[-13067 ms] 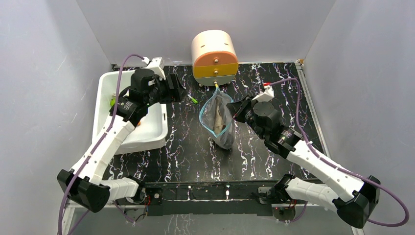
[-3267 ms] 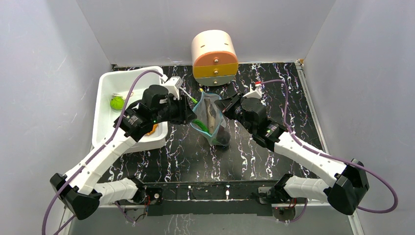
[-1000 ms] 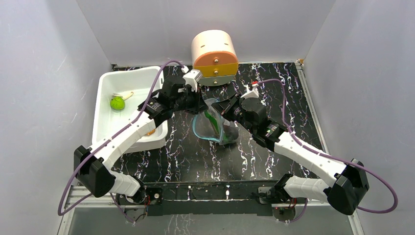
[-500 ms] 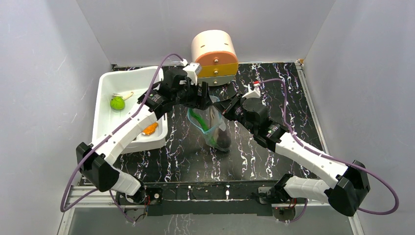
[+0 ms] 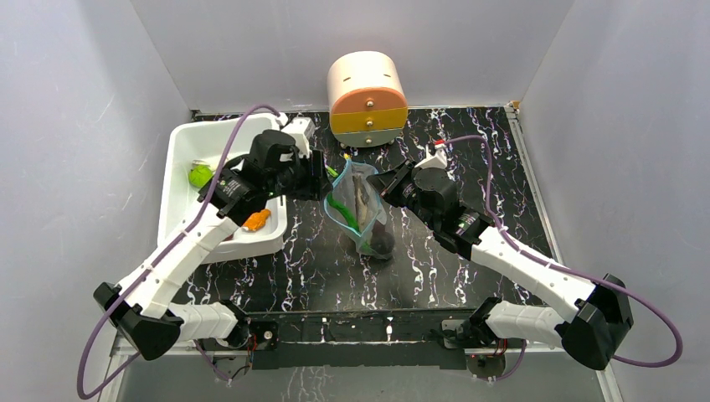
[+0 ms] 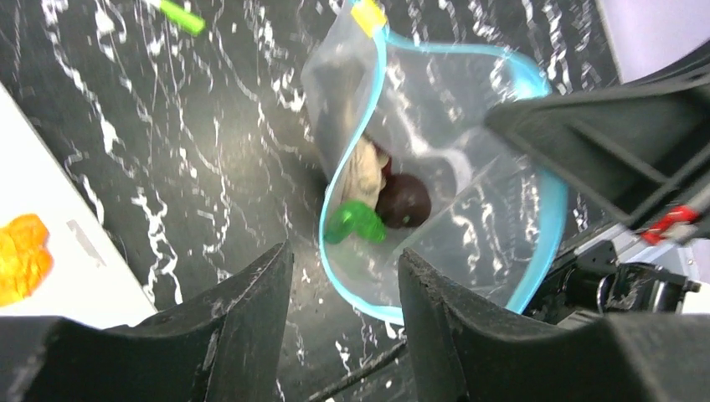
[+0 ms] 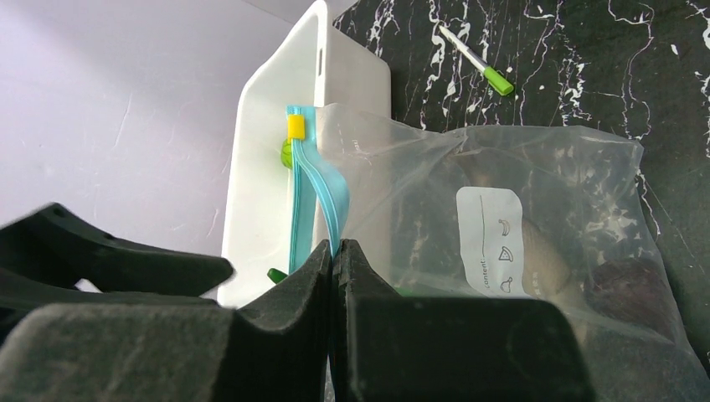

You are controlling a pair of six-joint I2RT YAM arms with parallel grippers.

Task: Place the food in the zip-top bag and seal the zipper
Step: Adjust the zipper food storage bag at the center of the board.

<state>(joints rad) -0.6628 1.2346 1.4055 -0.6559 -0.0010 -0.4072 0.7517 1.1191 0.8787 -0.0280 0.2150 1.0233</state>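
Black right gripper (image 7: 333, 249), jaws pressed together on the teal zipper (image 7: 306, 188) of the bag (image 7: 502, 159), holds the mouth up and agape; the yellow tab (image 7: 295, 127) marks the strip's far end. Left gripper (image 6: 345, 272), jaws moderately apart and empty, hangs above the rim at the bag's 9 o'clock. Inside the bag, the pepper (image 6: 356, 223), purple ball (image 6: 403, 201) and fish (image 6: 362, 172) touch one another at the bottom. Top view: bag at table centre; tub (image 5: 180, 151) at 9 o'clock, holding the orange lump (image 5: 257, 219) and lime fruit (image 5: 199, 175); pen (image 6: 176, 12) at the bag's 11 o'clock; drawer unit (image 5: 367, 88) at 12 o'clock.
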